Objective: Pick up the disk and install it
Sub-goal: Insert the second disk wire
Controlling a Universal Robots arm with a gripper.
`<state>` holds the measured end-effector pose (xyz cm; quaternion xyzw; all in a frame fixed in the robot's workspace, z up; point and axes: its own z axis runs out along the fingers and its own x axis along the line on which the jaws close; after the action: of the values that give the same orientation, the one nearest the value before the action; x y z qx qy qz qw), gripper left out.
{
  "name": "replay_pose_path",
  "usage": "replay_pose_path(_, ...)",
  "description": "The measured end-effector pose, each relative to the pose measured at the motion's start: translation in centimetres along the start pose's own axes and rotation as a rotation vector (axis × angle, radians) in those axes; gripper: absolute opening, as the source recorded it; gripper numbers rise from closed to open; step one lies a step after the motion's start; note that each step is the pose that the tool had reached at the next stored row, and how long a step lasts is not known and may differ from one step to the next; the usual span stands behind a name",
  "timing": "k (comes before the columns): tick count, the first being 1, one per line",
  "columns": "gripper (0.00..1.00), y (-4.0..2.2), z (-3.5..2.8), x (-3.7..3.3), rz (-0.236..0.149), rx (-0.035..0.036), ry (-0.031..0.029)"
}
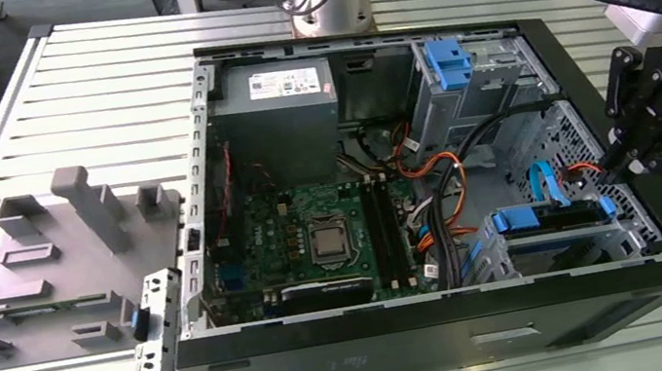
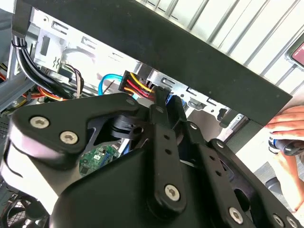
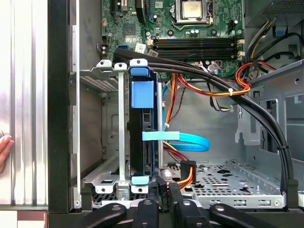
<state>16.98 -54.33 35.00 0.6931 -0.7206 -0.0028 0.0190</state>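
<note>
The disk sits in the lower drive cage inside the open computer case, with its blue side rails showing. In the first wrist view the disk stands edge-on in the metal cage, a blue rail along its edge. My gripper hangs at the case's wall on the exterior view's right, just beside that cage. Its fingers are nearly shut with nothing seen between them. The gripper tips lie close to the disk's end and to a connector with yellow and red wires. That connector also shows by the gripper.
A grey plastic fixture with a tall post lies on the slatted table at the exterior view's left. Motherboard, grey power supply box, another blue-railed bay and black cable bundles crowd the case. A person's hand is beside the case.
</note>
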Motion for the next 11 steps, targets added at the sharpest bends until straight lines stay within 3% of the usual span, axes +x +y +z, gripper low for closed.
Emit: replay_pose_path(11, 0.2, 0.0, 0.0, 0.0, 0.0, 0.0, 0.0008)
